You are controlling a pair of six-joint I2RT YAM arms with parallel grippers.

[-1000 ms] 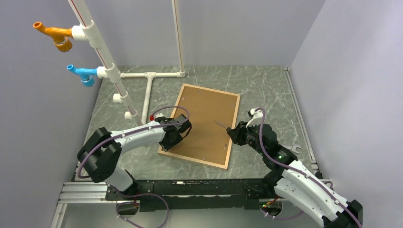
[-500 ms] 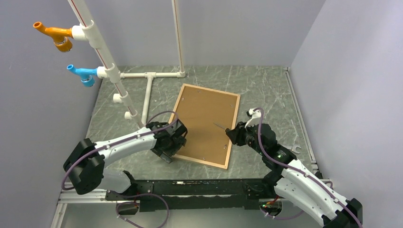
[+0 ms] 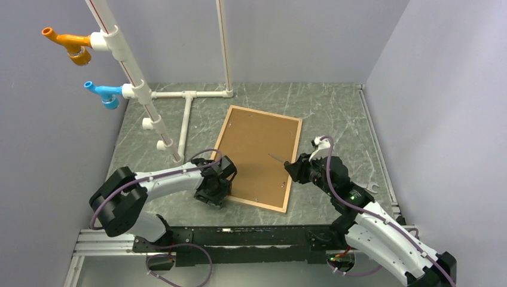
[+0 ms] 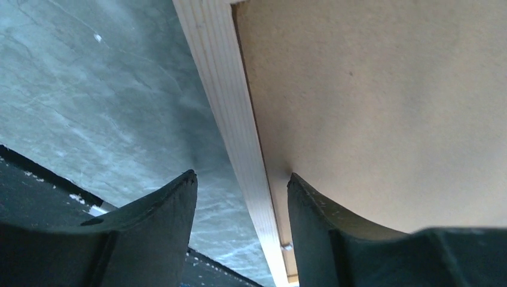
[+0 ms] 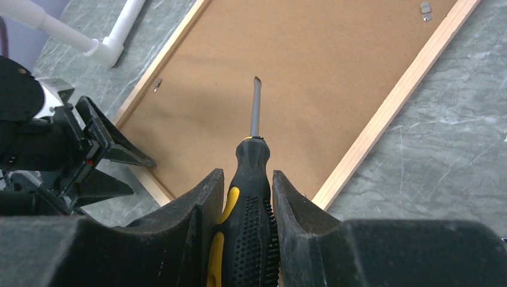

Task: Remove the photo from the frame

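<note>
The left claw (image 3: 210, 192) had shifted down the frame's (image 3: 266, 113) left rail to the lower-left corner, jaws parted astride the moulding, gripping nothing. The right claw (image 5: 246, 173) clamped a screwdriver (image 5: 256, 110) above the photo (image 3: 257, 149), which lay face down, seated in the frame, mid-surface (image 3: 335, 113). Judged: extraction not begun.

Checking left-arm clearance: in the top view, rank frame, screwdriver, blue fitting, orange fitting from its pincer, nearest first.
1. frame, at the left pincer
2. screwdriver, to the right
3. blue fitting, far left
4. orange fitting, top left
</note>
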